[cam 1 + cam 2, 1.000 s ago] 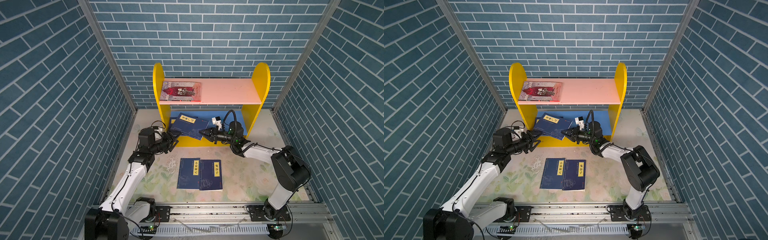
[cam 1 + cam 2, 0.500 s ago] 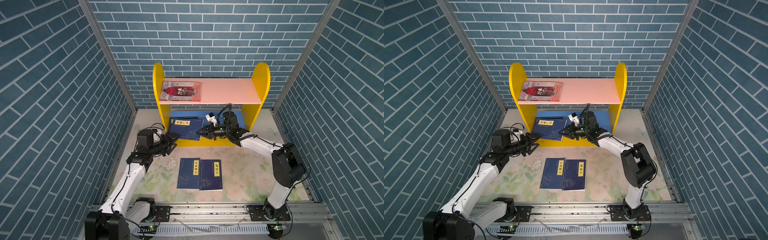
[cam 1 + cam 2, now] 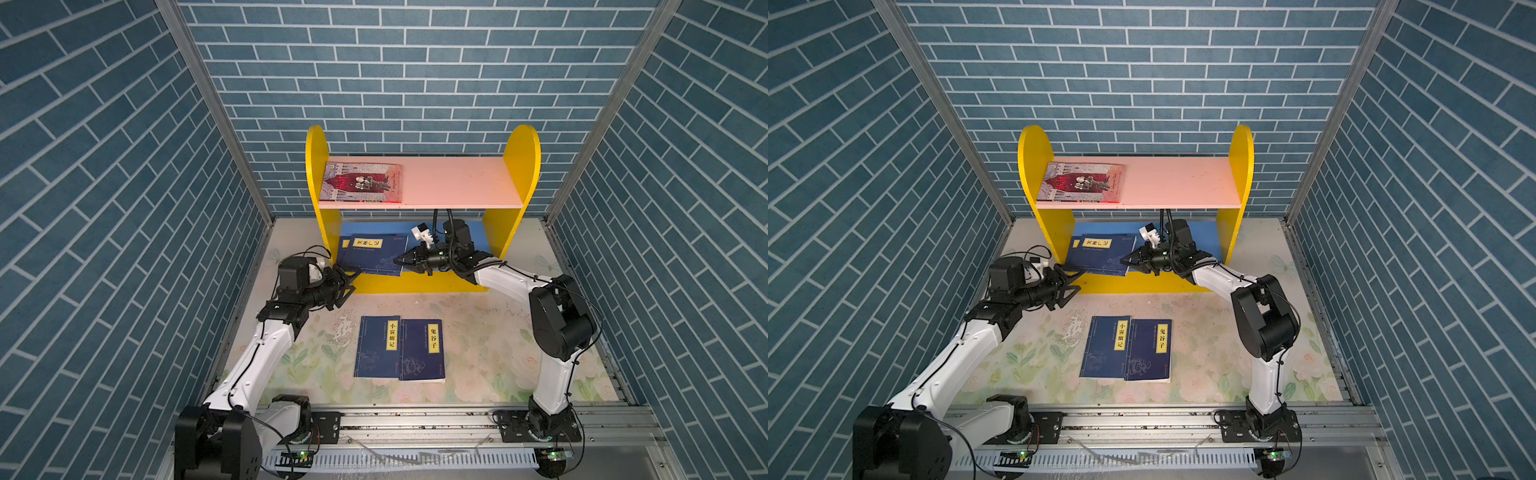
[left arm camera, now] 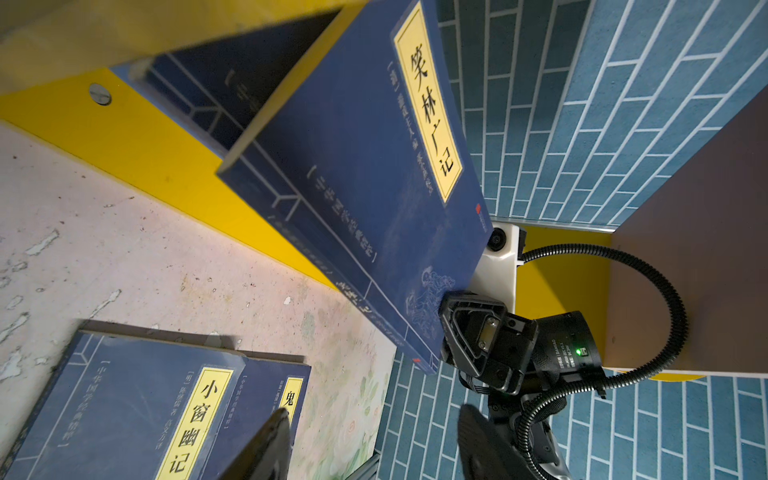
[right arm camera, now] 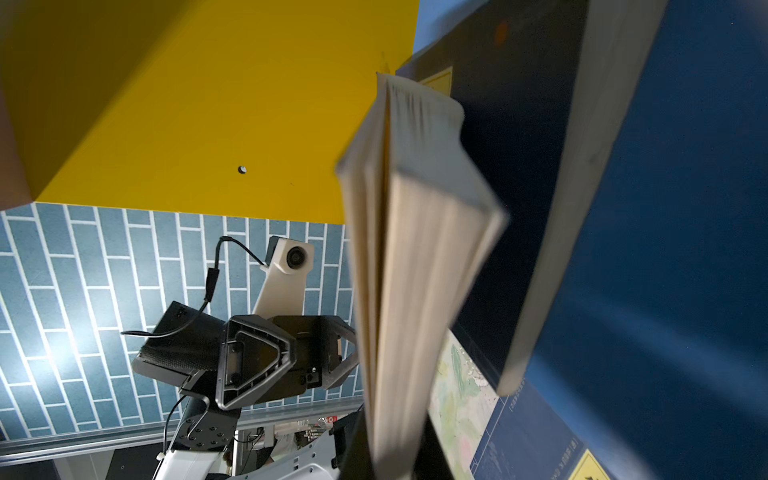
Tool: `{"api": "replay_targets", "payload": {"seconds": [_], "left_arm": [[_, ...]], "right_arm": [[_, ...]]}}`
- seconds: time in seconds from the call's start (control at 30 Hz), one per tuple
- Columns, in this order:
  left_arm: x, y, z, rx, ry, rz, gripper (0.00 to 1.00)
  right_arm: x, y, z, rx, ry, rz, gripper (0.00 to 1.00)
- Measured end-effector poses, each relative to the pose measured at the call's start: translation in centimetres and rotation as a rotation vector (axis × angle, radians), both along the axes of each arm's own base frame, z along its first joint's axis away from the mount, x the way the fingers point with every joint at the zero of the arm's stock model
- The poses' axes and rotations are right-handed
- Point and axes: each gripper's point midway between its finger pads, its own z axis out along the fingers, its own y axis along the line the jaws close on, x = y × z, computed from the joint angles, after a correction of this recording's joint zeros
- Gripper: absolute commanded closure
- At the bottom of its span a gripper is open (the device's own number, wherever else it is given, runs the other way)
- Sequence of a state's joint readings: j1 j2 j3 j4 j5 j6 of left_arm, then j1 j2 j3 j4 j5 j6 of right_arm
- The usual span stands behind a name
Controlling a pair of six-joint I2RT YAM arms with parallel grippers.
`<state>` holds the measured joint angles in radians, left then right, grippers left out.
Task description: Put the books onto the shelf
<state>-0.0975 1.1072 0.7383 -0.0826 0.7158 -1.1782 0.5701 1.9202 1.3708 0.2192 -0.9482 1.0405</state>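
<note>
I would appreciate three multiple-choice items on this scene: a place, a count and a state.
1. The red illustrated book lies on: A) the pink upper board; B) the table; C) a navy book.
2. Navy books lying on the table: A) one; B) two; C) five.
3. The left gripper is: A) shut on a book; B) open and empty; C) out of view.
Answers: 1 A, flat at its left end; 2 B, side by side before the shelf; 3 B, jaws apart, nothing between.
</note>
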Motion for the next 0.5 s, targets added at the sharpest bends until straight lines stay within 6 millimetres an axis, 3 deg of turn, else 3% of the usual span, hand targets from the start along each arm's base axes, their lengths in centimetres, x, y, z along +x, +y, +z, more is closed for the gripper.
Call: {"api": "replay_targets", "payload": {"seconds": [0.17,0.33,0.5], "left_arm": [[0.2,0.0,-0.2,0.000,0.003,0.000,0.34],[0.7,-0.1,-0.5,-0.004,0.009,0.003,0.34],[1.3,-0.1,-1.1,-0.013,0.021,0.009,0.34]], "right_arm": [[0.6,0.4,0.1,0.004,0.004,0.011,0.91],[0.8,0.7,-0.1,-0.003,0.021,0.026,0.65],[0.9,0.6,0.4,-0.015,0.008,0.035,0.51]]}}
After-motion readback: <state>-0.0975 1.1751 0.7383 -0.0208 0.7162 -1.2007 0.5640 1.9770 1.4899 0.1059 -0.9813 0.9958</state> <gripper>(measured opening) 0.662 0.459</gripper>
